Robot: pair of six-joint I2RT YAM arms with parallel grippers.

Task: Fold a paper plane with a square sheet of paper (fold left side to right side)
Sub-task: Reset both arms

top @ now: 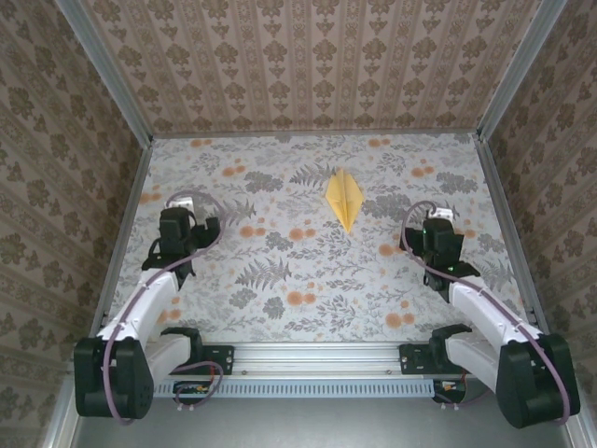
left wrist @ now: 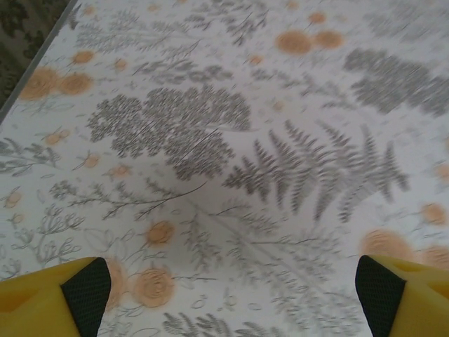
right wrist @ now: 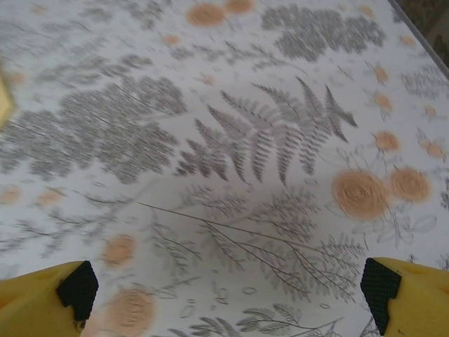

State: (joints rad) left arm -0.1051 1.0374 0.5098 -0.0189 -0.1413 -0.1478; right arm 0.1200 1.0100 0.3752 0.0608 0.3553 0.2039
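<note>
Black-cased left arm base [top: 112, 373] sits nearest the overhead camera, bolted to a ribbed aluminium rail [top: 317, 355] along the table's near edge. The matching right arm base [top: 534, 378] is at the rail's other end.

From the left base the arm reaches forward over the grey-and-orange floral cloth [top: 280, 271]. Its left gripper [top: 185, 207] hangs above the cloth's left part. In the left wrist view the left gripper [left wrist: 231, 302] is spread wide: its yellow fingers with black pads [left wrist: 85, 293] stand at opposite corners, with bare fern print between them and no paper.

Right of centre and farther back lies the narrow yellow kite-shaped paper plane [top: 343, 198], flat on the cloth with its sharp tip pointing toward the arms. It is well apart from both grippers and nothing touches it.

Farther right, the right gripper [top: 431, 224] hovers over the cloth near the right wall. Its wrist view shows the right gripper [right wrist: 230, 295] spread just as wide, holding nothing. A yellow sliver at that view's left edge is probably a corner of the plane.

With the dart fully shaped and lying free, the folding looks finished. The arms are moving but seem to keep either side of it so that nothing disturbs the creases.
</note>
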